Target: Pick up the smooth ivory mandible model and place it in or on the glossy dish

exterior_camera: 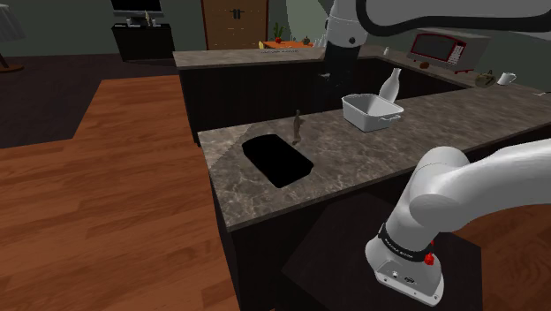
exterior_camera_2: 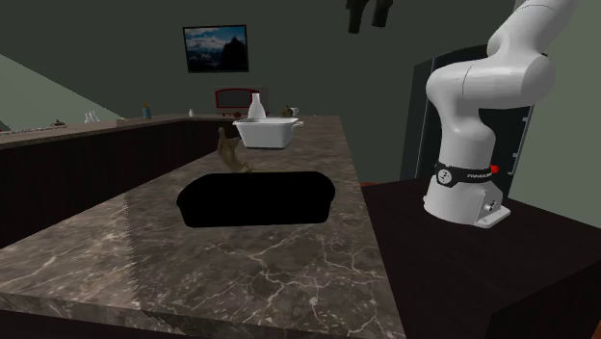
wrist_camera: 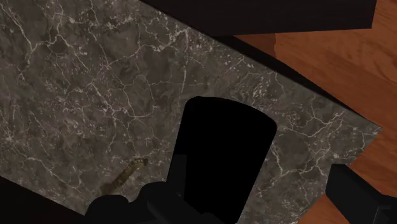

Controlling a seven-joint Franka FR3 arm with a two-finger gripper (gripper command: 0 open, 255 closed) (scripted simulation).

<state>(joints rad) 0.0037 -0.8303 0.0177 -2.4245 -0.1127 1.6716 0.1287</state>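
A small tan-brown curved piece, which I take for the mandible model (exterior_camera: 298,126), stands on the dark marble counter at the far edge of a black rectangular tray (exterior_camera: 275,160). It also shows beside the tray (exterior_camera_2: 228,150) and below my hand (wrist_camera: 127,175). The glossy white dish (exterior_camera: 372,110) is a rectangular, handled dish further along the counter (exterior_camera_2: 267,134). My gripper (exterior_camera_2: 371,17) hangs high above the counter, open and holding nothing. Its black fingers (wrist_camera: 114,210) stand wide apart over the tray, well clear of the model.
A white bottle (exterior_camera: 391,84) stands right behind the dish. The marble counter (exterior_camera: 353,155) ends in a corner above the wood floor (exterior_camera: 106,203). A second counter with a red appliance (exterior_camera: 437,46) runs behind. My stand (exterior_camera_2: 462,250) adjoins the counter.
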